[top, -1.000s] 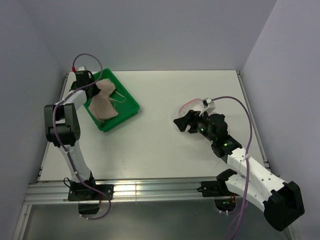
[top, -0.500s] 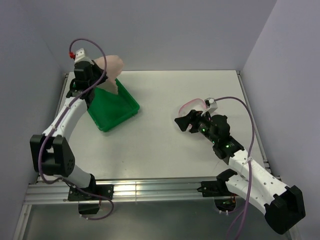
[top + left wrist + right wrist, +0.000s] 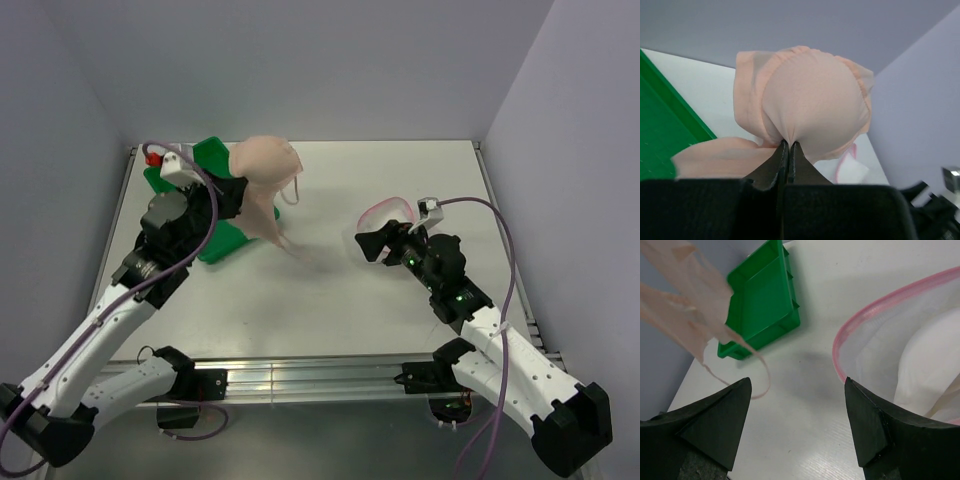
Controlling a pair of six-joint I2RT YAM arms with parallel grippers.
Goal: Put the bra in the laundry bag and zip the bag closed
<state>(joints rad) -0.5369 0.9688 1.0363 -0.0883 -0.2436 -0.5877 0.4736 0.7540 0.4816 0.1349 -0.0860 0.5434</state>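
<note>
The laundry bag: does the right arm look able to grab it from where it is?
Probably yes. Its jaws stand open right beside the laundry bag, whose pink rim lies at one fingertip, and nothing lies between; the bra hangs well aside.

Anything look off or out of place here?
Nothing spilled or damaged. One oddity: the pale peach fabric bra hangs from the left gripper by a small pinch, and its thin strap dangles loose, short of the pink-rimmed white mesh laundry bag.

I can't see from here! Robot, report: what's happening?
Left gripper shut on bra, held in air. Right gripper open beside laundry bag. Nothing between them.
</note>
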